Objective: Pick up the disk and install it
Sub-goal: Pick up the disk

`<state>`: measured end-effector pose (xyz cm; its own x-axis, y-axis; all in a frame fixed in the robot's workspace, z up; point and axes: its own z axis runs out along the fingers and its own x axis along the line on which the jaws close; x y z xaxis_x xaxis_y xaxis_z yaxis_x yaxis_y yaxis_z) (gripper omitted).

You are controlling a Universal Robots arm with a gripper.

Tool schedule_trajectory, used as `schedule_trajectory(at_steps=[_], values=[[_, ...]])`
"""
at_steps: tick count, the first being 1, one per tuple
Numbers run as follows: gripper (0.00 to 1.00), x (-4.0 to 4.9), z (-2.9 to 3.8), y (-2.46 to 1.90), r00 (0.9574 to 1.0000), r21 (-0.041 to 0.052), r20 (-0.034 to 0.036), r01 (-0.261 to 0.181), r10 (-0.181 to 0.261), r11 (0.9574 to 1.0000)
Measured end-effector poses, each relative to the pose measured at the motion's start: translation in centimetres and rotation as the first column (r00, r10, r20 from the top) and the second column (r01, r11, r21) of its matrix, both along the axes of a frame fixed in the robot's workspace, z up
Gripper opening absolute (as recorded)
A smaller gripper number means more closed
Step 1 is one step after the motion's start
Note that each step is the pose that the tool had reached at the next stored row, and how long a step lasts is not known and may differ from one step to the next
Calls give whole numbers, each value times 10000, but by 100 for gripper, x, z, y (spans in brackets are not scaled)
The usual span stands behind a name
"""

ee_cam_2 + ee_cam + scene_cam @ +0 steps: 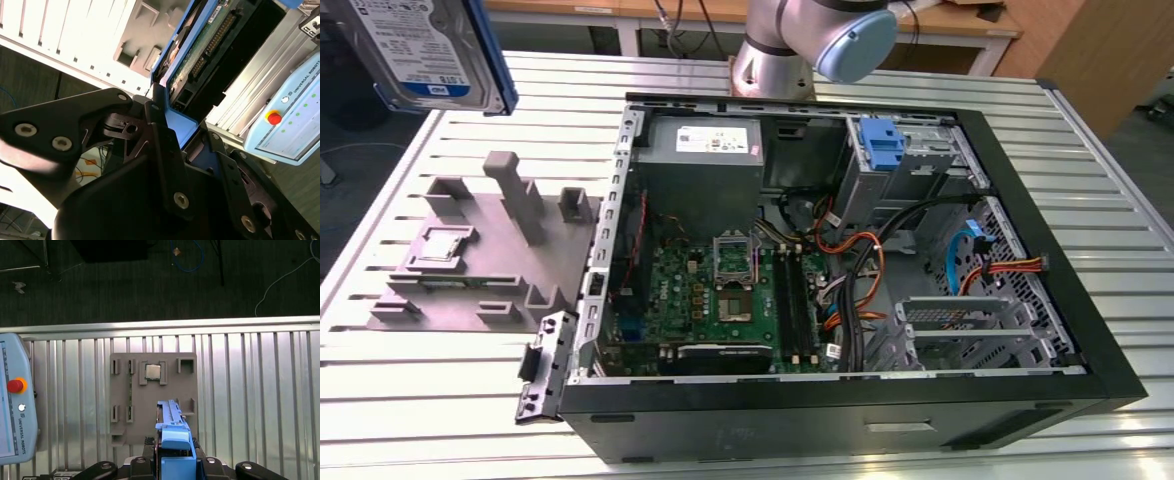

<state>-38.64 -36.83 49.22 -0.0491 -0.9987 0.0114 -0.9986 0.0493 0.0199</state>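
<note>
Slatted metal table (pixel 400 400). At the exterior view's left the disk (pixel 430 50) hangs high in the air over the grey parts fixture (pixel 467 270), well clear of it. In the second wrist view the gripper (pixel 185 142) is clamped on the disk's blue-railed end, fingers (pixel 165 145) pressing either side. That grip likely leaves the faces free for sliding in. Further right the computer case (pixel 854 415) lies open-side-up, bays reachable from above. Disk not yet installed.
</note>
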Motion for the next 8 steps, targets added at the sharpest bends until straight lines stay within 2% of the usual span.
schedule_trajectory(at_steps=[8], values=[[36,24,0,0,10000,0,-1,0,0,10000]])
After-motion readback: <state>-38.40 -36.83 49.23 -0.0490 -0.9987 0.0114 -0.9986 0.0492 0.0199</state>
